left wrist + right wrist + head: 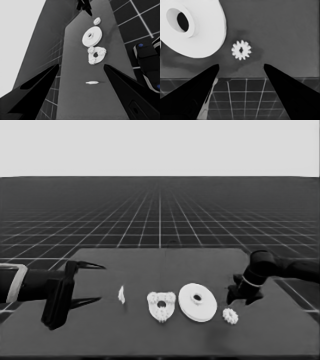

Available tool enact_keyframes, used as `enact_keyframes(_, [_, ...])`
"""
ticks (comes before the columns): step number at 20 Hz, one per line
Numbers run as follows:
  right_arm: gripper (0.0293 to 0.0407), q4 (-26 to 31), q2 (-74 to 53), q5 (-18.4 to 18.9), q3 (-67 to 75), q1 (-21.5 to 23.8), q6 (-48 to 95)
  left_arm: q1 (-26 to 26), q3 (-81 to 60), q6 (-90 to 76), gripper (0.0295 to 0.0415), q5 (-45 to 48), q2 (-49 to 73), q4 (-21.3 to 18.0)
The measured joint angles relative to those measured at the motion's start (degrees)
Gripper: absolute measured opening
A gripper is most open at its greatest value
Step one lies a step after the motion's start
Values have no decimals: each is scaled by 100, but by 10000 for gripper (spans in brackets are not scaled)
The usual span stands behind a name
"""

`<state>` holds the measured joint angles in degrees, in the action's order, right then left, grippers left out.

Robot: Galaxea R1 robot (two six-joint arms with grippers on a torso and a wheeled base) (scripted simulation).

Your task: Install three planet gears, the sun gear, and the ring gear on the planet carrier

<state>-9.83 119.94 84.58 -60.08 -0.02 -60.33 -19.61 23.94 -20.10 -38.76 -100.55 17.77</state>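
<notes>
Gears: 3 small ones (pixel 161 298) sit on the smaller round part (pixel 161 307), around its centre hole, well away from both pincers, roughly mid-desk. Same cluster shows in the left wrist view (pixel 96 53).

4th gear (pixel 230 316) lies loose and flat on the desk (pixel 150 340), just in front of the right pincer (pixel 239 295) and below it, near the desk's front edge. Right wrist view has it ahead of the 2 fingers, not touching either (pixel 241 50).

Larger round part (pixel 197 302) lies flat between the smaller round part and the loose gear, just beside the right pincer on its inner side. Close beside the smaller part; can't tell if they touch.

Right pincer: over the desk's right end, fingers spread wide, holding nothing.

Left pincer (pixel 87 282): parked over the desk's left end, fingers apart, also holding nothing.

Thin white piece (pixel 121 294) rests on the desk between the left pincer and the smaller round part, apart from both; in the left wrist view it lies ahead of the spread fingers (pixel 93 82).
</notes>
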Motion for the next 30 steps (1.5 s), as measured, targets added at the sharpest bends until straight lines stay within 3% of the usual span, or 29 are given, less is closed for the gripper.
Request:
enact_keyframes(1, [385, -500, 88, -306, -191, -552, 55, 0, 0, 0, 385, 0, 0, 0])
enact_keyframes(3, [385, -924, 248, -618, -514, -1108, 135, 0, 0, 0, 385, 0, 0, 0])
enact_keyframes(10, [385, -1113, 357, -788, -733, -1348, 188, 0, 0, 0, 385, 0, 0, 0])
enact_keyframes(12, [314, -1116, 358, -791, -737, -1352, 189, 0, 0, 0, 385, 0, 0, 0])
enact_keyframes(13, [310, -1117, 359, -792, -737, -1350, 189, 0, 0, 0, 385, 0, 0, 0])
enact_keyframes(20, [310, -1118, 358, -792, -738, -1351, 190, 0, 0, 0, 385, 0, 0, 0])
enact_keyframes(21, [310, -725, 157, -457, -325, -906, 90, 0, 0, 0, 385, 0, 0, 0])
enact_keyframes(23, [310, -266, 18, -158, -67, -312, 36, 0, 0, 0, 385, 0, 0, 0])
enact_keyframes(30, [310, -4, -14, -8, -11, -7, 30, 0, 0, 0, 385, 0, 0, 0])
